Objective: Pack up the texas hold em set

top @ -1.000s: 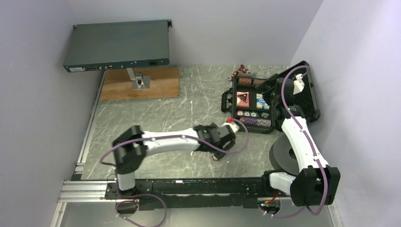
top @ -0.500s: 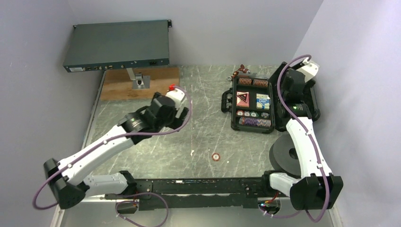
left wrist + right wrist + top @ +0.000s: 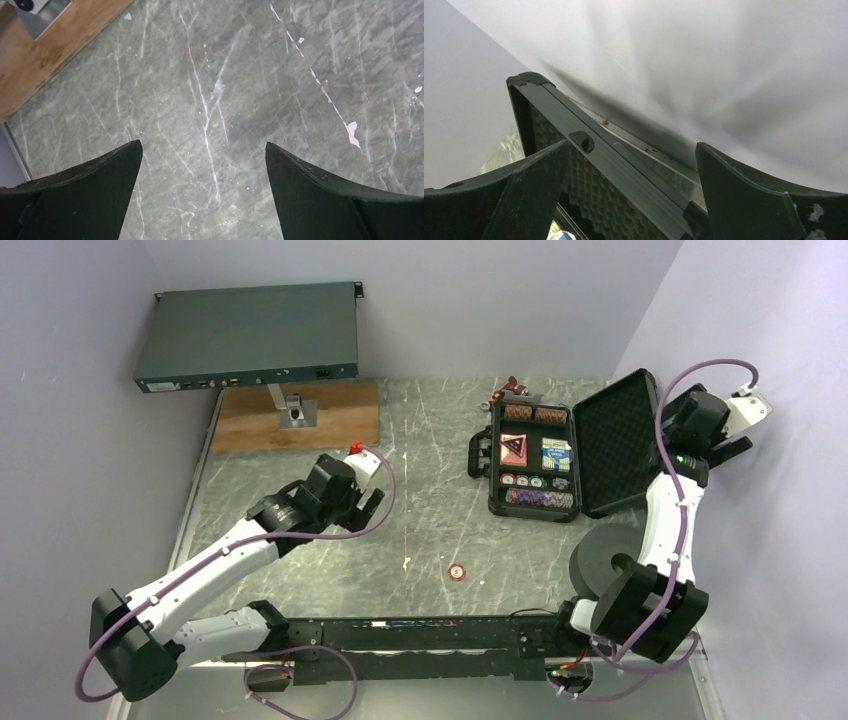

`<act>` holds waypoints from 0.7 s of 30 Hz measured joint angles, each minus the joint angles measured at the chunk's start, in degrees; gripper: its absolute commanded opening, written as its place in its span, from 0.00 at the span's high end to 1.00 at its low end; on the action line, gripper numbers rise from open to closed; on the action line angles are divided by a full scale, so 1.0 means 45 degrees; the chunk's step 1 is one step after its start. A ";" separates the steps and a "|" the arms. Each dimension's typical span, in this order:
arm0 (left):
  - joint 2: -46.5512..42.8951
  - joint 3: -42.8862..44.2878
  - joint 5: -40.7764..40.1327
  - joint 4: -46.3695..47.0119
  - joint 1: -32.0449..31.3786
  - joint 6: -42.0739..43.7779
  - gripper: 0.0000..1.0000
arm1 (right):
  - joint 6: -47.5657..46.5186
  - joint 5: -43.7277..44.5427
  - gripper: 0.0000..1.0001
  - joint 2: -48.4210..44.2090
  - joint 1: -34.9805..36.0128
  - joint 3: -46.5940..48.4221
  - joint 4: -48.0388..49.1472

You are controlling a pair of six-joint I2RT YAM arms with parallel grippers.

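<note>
Eyes on the briefcase (image 3: 615, 445) at the far right of the bench (image 3: 420, 440): lies open, tray flat, foam-lined lid propped up toward the right wall. Carries rows of chips (image 3: 540, 498), the card decks (image 3: 556, 455) and the red-black triangle piece (image 3: 515, 447) in its pockets. Leaves one stray chip (image 3: 456, 571) out on the stone near the front rail, well apart from the case.

Looks like a hard plastic shell: stiff, no give, probably weighty with chips aboard, so unlikely to skid when the lid swings. Best taken at the lid's free top edge and pushed over on the hinge rather than pinched, since that rim looks slick. As for the stray chip: small, thin, flat on the bench, likely slippery. Calls for a pinch across its edge with the tips right down on the stone.

Right gripper (image 3: 631, 147) high behind the lid, close to the wall, jaws spread wide and gripping nothing, with the lid's upper rim (image 3: 589, 150) in sight just past the tips. Left gripper (image 3: 202, 150) over mid-bench, angled down at bare stone, jaws equally wide, empty, well apart from chip and case alike.
</note>
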 measured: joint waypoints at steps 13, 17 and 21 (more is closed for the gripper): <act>0.0403 0.0000 0.0185 -0.0010 0.0010 0.0049 0.03 | 0.1035 -0.3857 0.00 0.1365 -0.0913 -0.0758 -0.0117; 0.0403 0.0000 0.0185 -0.0019 0.0010 0.0053 0.04 | 0.0894 -0.4843 0.00 0.1229 -0.1093 -0.0753 -0.0126; 0.0403 0.0000 0.0180 -0.0034 0.0010 0.0092 0.02 | 0.0840 -0.6275 0.01 0.0952 -0.1205 -0.0699 -0.0029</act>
